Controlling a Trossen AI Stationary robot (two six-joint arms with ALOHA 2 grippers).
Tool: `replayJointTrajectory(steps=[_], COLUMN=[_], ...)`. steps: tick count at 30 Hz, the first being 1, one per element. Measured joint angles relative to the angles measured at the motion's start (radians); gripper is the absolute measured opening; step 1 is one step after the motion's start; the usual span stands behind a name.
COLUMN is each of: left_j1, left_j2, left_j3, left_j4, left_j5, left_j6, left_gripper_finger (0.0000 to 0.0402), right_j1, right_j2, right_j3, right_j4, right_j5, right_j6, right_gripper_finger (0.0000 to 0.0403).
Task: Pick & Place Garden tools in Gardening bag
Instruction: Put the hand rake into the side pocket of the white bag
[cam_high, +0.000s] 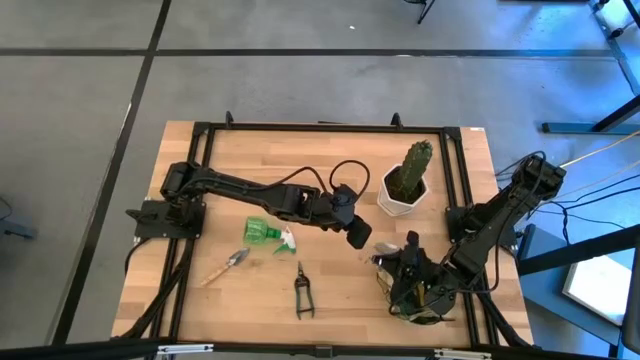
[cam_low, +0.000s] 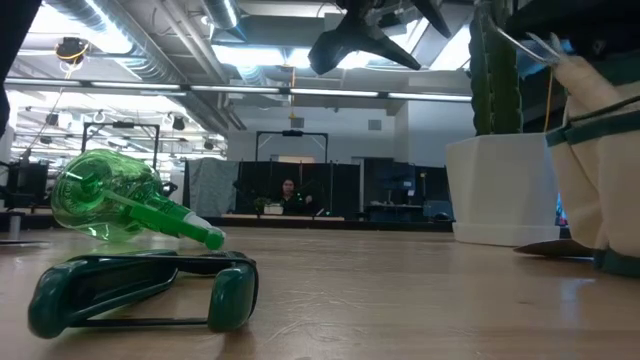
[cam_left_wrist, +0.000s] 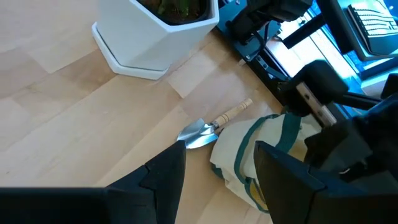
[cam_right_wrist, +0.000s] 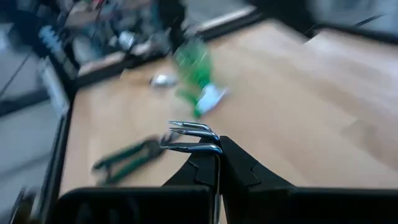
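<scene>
My right gripper is over the olive gardening bag at the near right. It is shut, and three thin curved silver tines, as of a hand fork, stick out past its tips. My left gripper hangs open above the table, between the green spray bottle and the bag, touching nothing. A silver trowel with a wooden handle lies flat on the table against the bag's side. Another trowel and green-handled pruning shears lie on the table to the left. My right gripper pinches the silver-tined tool between its two fingers; the fingers hide the part that is held. The tines reach out beyond the fingertips, roughly level, toward the table's left. The tool is lifted clear of the table.
A cactus in a white hexagonal pot stands just behind the bag. A black frame runs round the tabletop. Bare wood lies at the far middle.
</scene>
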Motion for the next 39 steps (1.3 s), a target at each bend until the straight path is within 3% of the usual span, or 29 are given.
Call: replayJointTrajectory(steps=[3, 10, 17, 34, 39], left_j1=[0.000, 0.000, -0.001, 0.000, 0.000], left_j2=[0.000, 0.000, 0.000, 0.000, 0.000], left_j3=[0.000, 0.000, 0.000, 0.000, 0.000], left_j4=[0.000, 0.000, 0.000, 0.000, 0.000], left_j5=[0.009, 0.012, 0.013, 0.005, 0.004], left_j6=[0.001, 0.003, 0.003, 0.020, 0.020], left_gripper_finger=[0.0184, 0.0184, 0.0184, 0.0184, 0.0184], right_j1=[-0.002, 0.001, -0.014, -0.038, -0.034], right_j2=[0.000, 0.000, 0.000, 0.000, 0.000], right_j3=[0.000, 0.000, 0.000, 0.000, 0.000], right_j4=[-0.007, -0.093, -0.226, -0.261, -0.261], right_j5=[-0.060, 0.022, -0.113, -0.220, -0.232], right_j6=[-0.011, 0.132, 0.184, 0.207, 0.184], right_gripper_finger=[0.0004, 0.0004, 0.0004, 0.0005, 0.0032])
